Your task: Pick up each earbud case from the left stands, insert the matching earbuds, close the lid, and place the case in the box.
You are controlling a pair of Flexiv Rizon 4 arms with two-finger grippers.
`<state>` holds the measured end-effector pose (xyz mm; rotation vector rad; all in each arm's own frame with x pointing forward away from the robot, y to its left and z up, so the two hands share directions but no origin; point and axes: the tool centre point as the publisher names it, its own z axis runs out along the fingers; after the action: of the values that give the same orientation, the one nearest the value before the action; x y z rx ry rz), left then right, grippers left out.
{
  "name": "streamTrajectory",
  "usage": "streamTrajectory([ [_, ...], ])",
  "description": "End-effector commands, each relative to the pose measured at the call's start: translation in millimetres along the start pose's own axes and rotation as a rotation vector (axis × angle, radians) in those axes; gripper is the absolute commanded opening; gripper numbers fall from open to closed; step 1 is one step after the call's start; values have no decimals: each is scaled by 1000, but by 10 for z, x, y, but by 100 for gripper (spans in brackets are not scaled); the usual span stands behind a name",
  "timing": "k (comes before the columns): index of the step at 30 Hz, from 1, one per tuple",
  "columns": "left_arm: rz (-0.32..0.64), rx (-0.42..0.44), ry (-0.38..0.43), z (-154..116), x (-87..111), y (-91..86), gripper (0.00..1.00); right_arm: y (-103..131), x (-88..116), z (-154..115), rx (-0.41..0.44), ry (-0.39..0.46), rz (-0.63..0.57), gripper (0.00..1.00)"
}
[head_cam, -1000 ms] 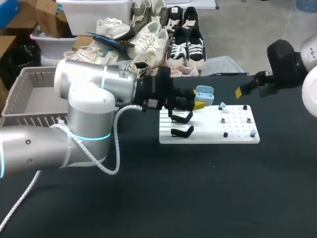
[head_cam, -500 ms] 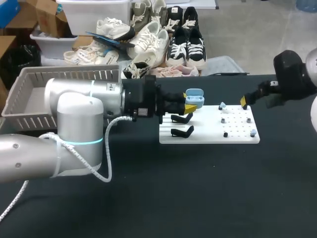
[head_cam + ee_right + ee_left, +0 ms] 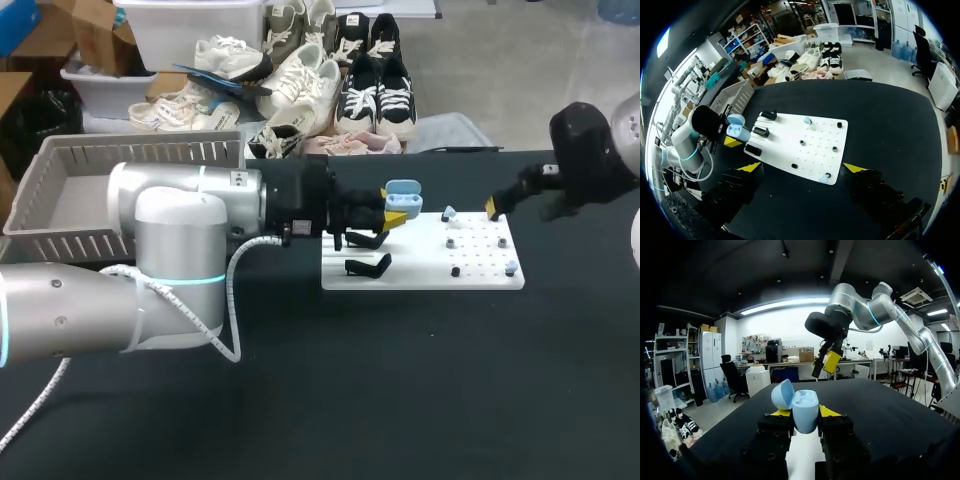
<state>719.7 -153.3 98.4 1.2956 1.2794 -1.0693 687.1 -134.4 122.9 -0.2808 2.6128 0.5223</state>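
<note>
Earbud case (image 3: 403,191), lid open — clamped in the left gripper (image 3: 397,212) at the white board's (image 3: 480,272) edge. Right gripper (image 3: 800,169) hangs beside that board, jaws wide.

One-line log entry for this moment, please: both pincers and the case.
left pincer: shut on earbud case, lid open, by stands | right pincer: open, empty, near white board | blue earbuds: on board

A broad table (image 3: 420,400) topped with matte black cloth (image 3: 880,120) is one piece of furniture among several. The cloth lies flat and smooth across the table, under soft, even light from above.
</note>
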Motion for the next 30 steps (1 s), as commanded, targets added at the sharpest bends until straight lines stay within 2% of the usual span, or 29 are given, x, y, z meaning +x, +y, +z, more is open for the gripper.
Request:
streamTrajectory([
  [1,-4,11,1,75,59,69,0,12,32,-18,63,-5,4,100],
  [8,-17,-1,15,93,102,57,0,-16,26,-9,62,2,-1,100],
  [19,-30,-23,15,74,96,78,0,26,63,-57,110,50,-32,100],
  [30,-30,-23,15,74,96,78,0,56,153,-115,277,139,-81,100],
])
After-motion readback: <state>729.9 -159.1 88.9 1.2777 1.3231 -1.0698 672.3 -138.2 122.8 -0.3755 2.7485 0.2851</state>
